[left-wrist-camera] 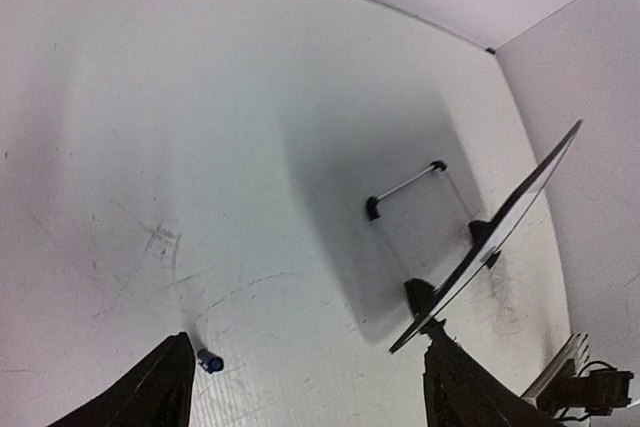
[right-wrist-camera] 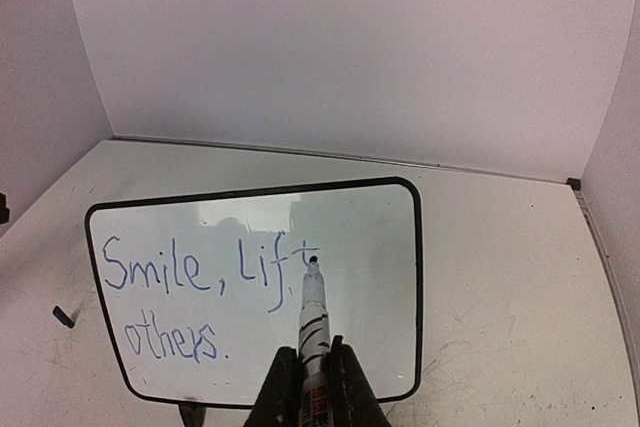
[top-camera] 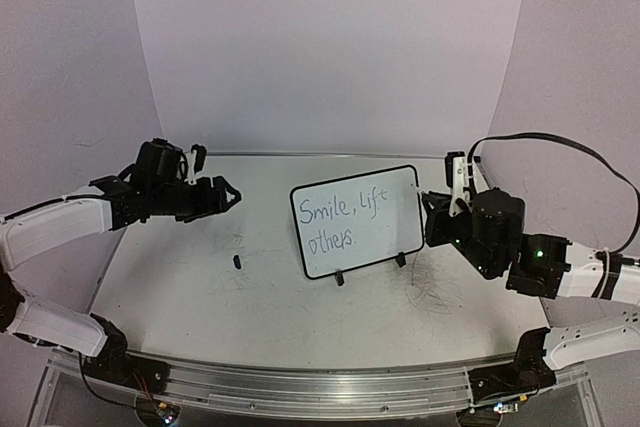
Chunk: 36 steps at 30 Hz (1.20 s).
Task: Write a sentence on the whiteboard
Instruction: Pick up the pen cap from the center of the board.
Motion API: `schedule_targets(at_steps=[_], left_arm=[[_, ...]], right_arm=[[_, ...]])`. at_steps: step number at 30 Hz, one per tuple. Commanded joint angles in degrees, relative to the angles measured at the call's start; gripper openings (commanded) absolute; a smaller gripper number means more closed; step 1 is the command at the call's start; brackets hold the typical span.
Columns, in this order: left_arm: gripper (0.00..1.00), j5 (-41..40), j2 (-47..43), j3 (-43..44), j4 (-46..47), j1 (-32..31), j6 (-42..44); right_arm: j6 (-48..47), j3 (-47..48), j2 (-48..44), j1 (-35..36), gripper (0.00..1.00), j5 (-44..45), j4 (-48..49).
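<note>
The whiteboard (top-camera: 372, 209) stands on its black feet at mid-table, tilted back. On it the sentence (top-camera: 338, 222) reads "Smile, lift others." in two lines. My right gripper (right-wrist-camera: 315, 372) is shut on a white marker (right-wrist-camera: 312, 312) with black stripes. The marker's tip lies over the "t" of "lift" in the sentence (right-wrist-camera: 190, 277) on the whiteboard (right-wrist-camera: 370, 237); contact cannot be told. In the top view the right gripper (top-camera: 433, 209) is at the board's right edge. My left gripper (top-camera: 226, 194) hangs open and empty, left of the board. The left wrist view shows the whiteboard (left-wrist-camera: 520, 199) edge-on beyond the left gripper (left-wrist-camera: 310, 392).
A small dark blue marker cap (top-camera: 237, 261) lies on the scuffed white tabletop (top-camera: 180, 287) left of the board, and the marker cap (left-wrist-camera: 209, 360) sits well below my left finger. Grey scribble marks (top-camera: 430, 287) stain the table right of the board. Walls enclose the back and sides.
</note>
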Motion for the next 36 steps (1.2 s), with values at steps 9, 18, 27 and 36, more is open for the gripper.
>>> schedule_targets(at_steps=[9, 18, 27, 36], left_arm=[[0.69, -4.2, 17.6, 2.2, -7.6, -2.9, -0.4], [0.4, -7.7, 26.4, 6.1, -8.0, -6.5, 1.8], [0.07, -12.5, 27.8, 7.2, -10.1, -7.2, 3.2], [0.0, 4.2, 14.5, 9.1, -12.7, -7.2, 4.4]], right_arm=[[1.0, 2.6, 3.2, -0.1, 0.0, -7.1, 1.1], [1.0, 3.3, 3.2, -0.1, 0.0, -7.8, 1.0], [1.5, 3.9, 4.3, -0.1, 0.0, -8.8, 1.0], [3.1, 7.3, 8.4, -0.1, 0.0, -25.5, 4.1]])
